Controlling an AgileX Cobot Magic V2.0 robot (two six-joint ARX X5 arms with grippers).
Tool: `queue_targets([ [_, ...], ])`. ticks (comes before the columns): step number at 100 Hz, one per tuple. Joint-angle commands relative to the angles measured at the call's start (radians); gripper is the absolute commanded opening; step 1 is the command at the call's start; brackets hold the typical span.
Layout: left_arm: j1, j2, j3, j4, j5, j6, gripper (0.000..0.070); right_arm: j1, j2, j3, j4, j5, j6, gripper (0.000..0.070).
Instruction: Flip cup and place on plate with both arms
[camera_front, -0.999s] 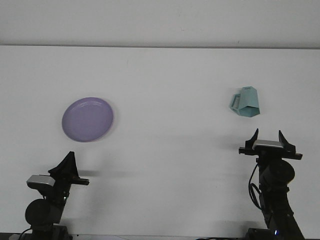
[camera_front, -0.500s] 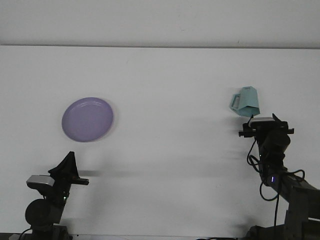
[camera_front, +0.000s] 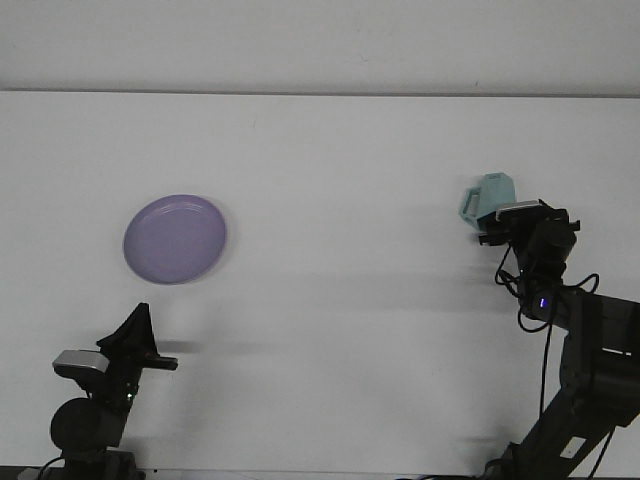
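The teal cup (camera_front: 487, 194) lies tipped on the table at the right, its handle pointing left. My right gripper (camera_front: 517, 213) is right against its near right side, jaws spread wide, and hides the cup's lower part. Whether it touches the cup cannot be told. The purple plate (camera_front: 175, 238) lies flat at the left with nothing on it. My left gripper (camera_front: 137, 322) sits low near the front edge, below the plate and well apart from it, seen side-on.
The white table (camera_front: 330, 170) runs back to a pale wall. A black cable (camera_front: 547, 350) loops along the raised right arm at the lower right.
The right arm has reached forward and down from the front edge until its gripper is at the cup. The cup, the plate and the left arm have not moved.
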Motion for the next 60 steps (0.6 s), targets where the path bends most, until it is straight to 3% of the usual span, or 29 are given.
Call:
queue_targets([
  [1,0.0,-0.001,-0.019,0.01,-0.003,0.003,0.0012,-0.002,0.039,0.034,0.011,-0.017,-0.03,0.0463],
  [17,0.0,-0.001,-0.019,0.01,-0.003,0.003,0.0012,-0.002,0.069,0.066,0.011,-0.034,-0.039,0.035],
  [38,0.0,-0.001,-0.019,0.01,-0.003,0.003,0.0012,-0.006,0.07,0.073,0.011,-0.087,-0.064,0.0012],
  [60,0.0,-0.001,-0.019,0.011,-0.003,0.003,0.0012,-0.006,0.068,0.075,0.031,-0.108,-0.042,0.0004],
])
